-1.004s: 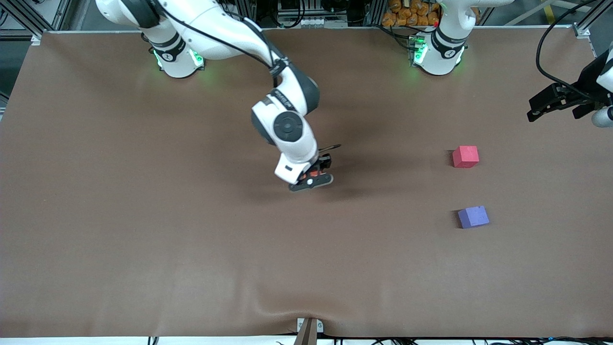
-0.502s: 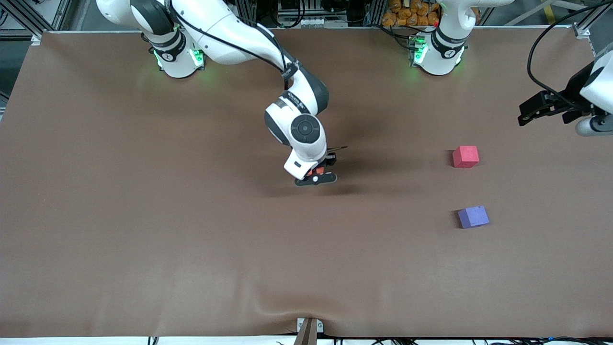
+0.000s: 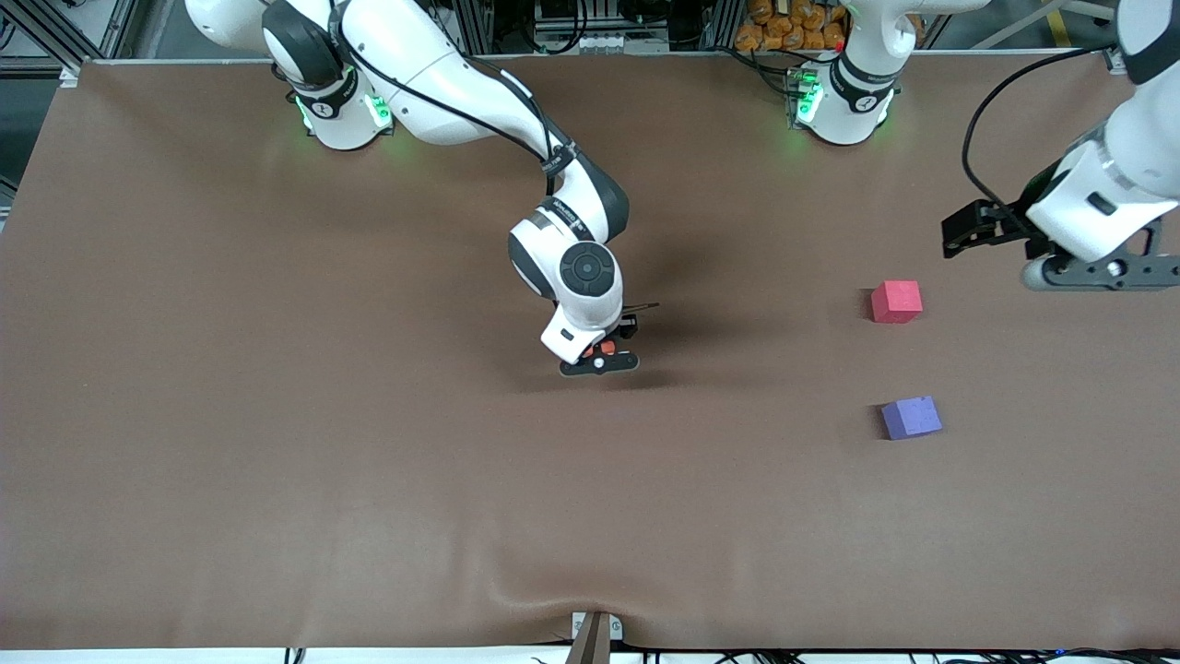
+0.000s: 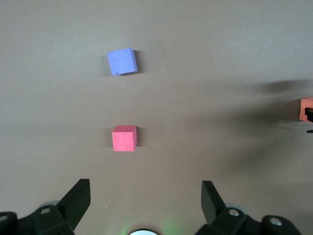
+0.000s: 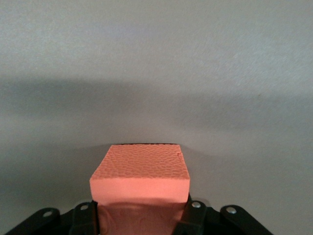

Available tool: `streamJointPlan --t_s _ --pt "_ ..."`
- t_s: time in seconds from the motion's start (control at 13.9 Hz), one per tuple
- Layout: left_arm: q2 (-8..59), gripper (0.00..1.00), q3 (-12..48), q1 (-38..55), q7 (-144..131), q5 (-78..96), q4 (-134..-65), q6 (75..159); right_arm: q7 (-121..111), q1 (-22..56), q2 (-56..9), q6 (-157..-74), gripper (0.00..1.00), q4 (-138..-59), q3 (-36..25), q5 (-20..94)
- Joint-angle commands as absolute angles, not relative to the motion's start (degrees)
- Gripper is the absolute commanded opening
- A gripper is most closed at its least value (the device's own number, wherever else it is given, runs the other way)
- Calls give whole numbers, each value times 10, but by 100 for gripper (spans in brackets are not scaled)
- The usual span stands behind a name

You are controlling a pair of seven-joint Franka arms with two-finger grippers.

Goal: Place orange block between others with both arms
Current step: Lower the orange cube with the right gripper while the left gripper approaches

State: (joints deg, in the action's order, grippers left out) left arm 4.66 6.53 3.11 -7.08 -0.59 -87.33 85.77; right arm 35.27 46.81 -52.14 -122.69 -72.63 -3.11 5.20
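My right gripper (image 3: 599, 356) is low over the middle of the table, shut on the orange block (image 3: 606, 348). In the right wrist view the orange block (image 5: 140, 176) fills the gap of the right gripper (image 5: 139, 211), with a black finger pressed on each side. The red-pink cube (image 3: 896, 301) and the purple-blue cube (image 3: 911, 417) sit apart toward the left arm's end, the purple-blue one nearer the front camera. My left gripper (image 3: 1102, 272) hangs open and empty over the table beside the red-pink cube. The left wrist view shows the left gripper (image 4: 146, 188), red-pink cube (image 4: 123, 138), purple-blue cube (image 4: 122, 61) and orange block (image 4: 306, 108).
A brown mat (image 3: 277, 415) covers the whole table. Both arm bases with green lights stand at the edge farthest from the front camera. A small metal bracket (image 3: 595, 634) sticks up at the table's front edge. A gap about two cubes wide separates the two cubes.
The right gripper has shifted slightly and come lower with the orange block. The left arm has swung in from the table's end toward the red-pink cube.
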Motion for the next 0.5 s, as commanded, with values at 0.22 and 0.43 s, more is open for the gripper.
streamJointPlan --t_s 0.22,0.43 --pt "65 100 99 38 -117 -8 -870 871 366 472 -509 -1195 100 -701 -26 23" --pt "76 100 106 68 -160 -11 -869 876 370 464 -470 -1141 100 -701 -27 26"
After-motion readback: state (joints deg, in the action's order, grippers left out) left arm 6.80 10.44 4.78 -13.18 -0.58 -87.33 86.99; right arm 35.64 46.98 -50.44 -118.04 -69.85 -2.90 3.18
